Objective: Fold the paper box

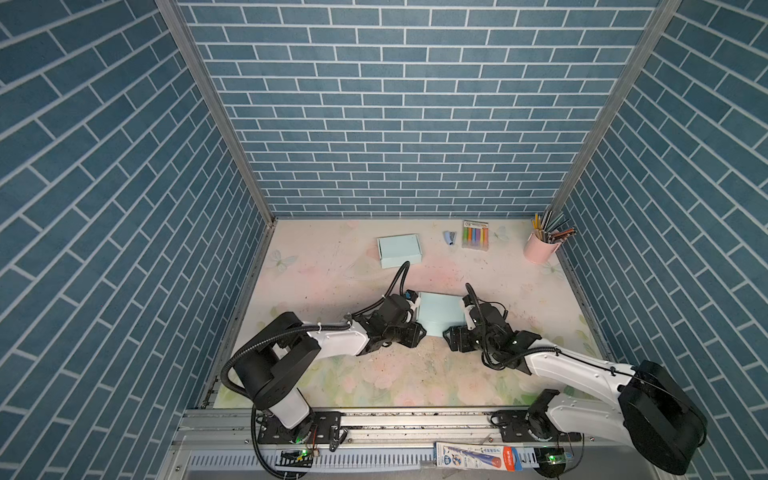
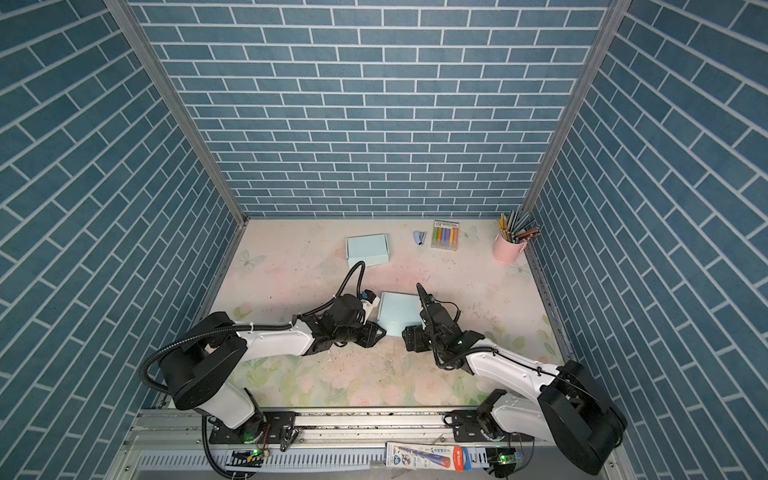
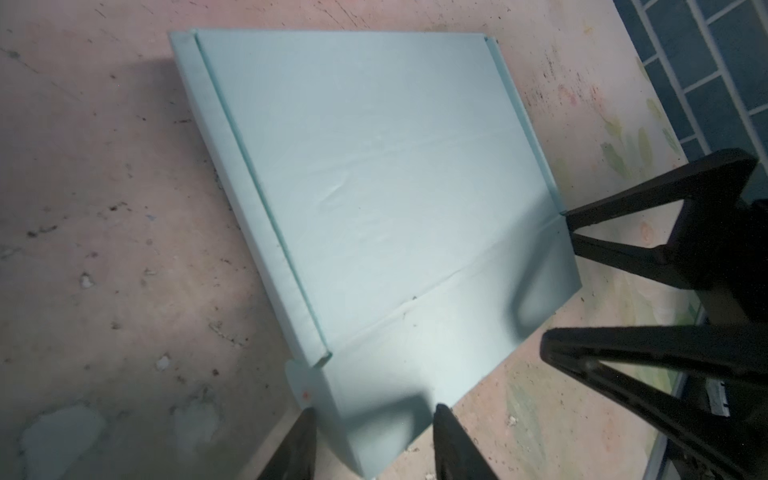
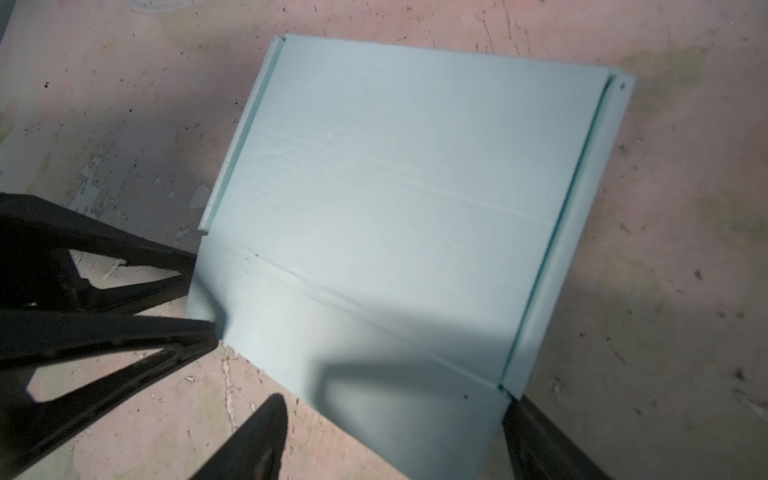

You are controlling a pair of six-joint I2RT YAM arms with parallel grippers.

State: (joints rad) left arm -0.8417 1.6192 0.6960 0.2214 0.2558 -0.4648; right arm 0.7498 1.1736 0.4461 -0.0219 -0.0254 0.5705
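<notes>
While you look down in both top views, the paper box (image 1: 441,309) lies nearly flat at the middle of the table (image 1: 324,286), with both arms reaching in low at its near edge. Your left gripper (image 1: 420,332) sits at the near left corner and your right gripper (image 1: 448,332) at the near right one. Their jaws are too small here to judge. A second box (image 1: 398,250), already shaped, sits well apart toward the back wall, and a pink cup (image 1: 539,249) of pencils stands in the far right corner.

From the left wrist camera you see the paper box (image 3: 395,166) with a narrow strip folded over along each long side and a creased flap (image 3: 457,324) nearest the lens. The left gripper (image 3: 374,409) has its jaws partway apart with that flap's end between them. You cannot tell whether they press on it.

From the right wrist camera your right gripper (image 4: 392,400) is spread wide across the flap's other end. One finger (image 4: 528,440) touches the box's corner and the other (image 4: 257,440) stands just clear of the paper, so nothing is held. The left gripper's fingertips (image 4: 187,330) touch the flap's opposite edge.
</notes>
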